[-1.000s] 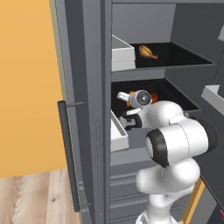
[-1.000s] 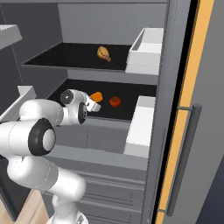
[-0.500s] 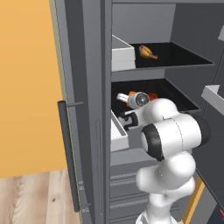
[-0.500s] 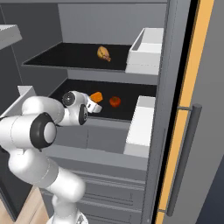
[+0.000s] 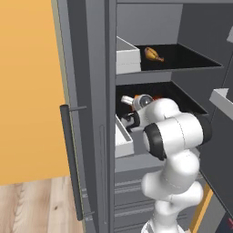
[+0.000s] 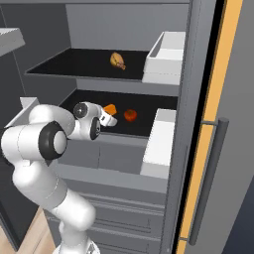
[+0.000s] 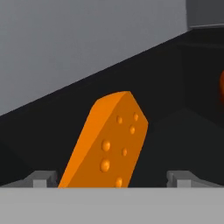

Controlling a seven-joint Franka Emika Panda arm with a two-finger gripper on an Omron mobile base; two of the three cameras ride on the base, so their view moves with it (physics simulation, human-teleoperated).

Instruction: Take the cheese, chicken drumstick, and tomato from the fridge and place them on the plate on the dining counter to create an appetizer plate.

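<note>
Orange cheese (image 7: 109,144) stands close in front of your gripper (image 7: 111,177) in the hand view, leaning between the two grey fingertips (image 7: 41,178), which are spread wide apart with nothing clamped. Working left to right in the right base view, your hand is reaching into the fridge (image 6: 124,30) at the lower black shelf (image 6: 158,101); the wedge shows just past the hand, and the tomato (image 6: 130,115) sits a little further right on that shelf, apart from the cheese. The chicken drumstick (image 6: 118,60) lies on the shelf above. To do this pick well, I'd judge you should ease forward until the wedge sits deep between the fingers, keep it centred so neither pad nudges it over, then close on its flat faces. Watch the tomato: a sideways drift could roll it.
</note>
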